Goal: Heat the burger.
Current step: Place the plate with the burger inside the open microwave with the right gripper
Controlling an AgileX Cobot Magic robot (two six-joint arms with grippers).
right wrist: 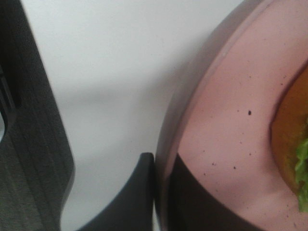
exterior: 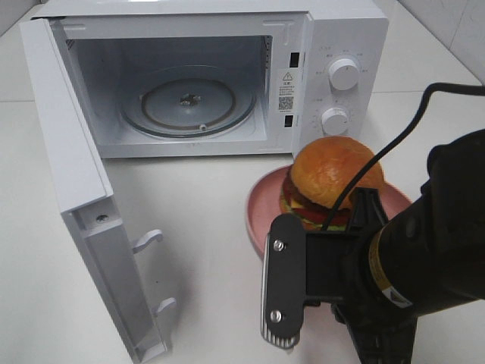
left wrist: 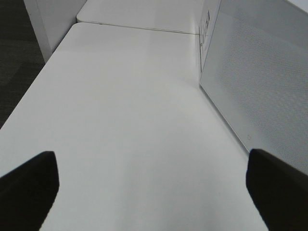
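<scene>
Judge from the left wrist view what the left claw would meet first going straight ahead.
Probably nothing close: the open left claw points along the white table, with the microwave beside that line. Depth is unclear; it may be angled down onto the table.

White matte tabletop (exterior: pixel 201 227), evenly lit, soft shadows only. Left wrist view: a seam (left wrist: pixel 139 29) joins it to a 2nd white top (left wrist: pixel 139 12) behind. Dark grey floor (left wrist: pixel 17 67) alongside, looks like carpet. Pale microwave panel (exterior: pixel 455 30) at back right.
</scene>
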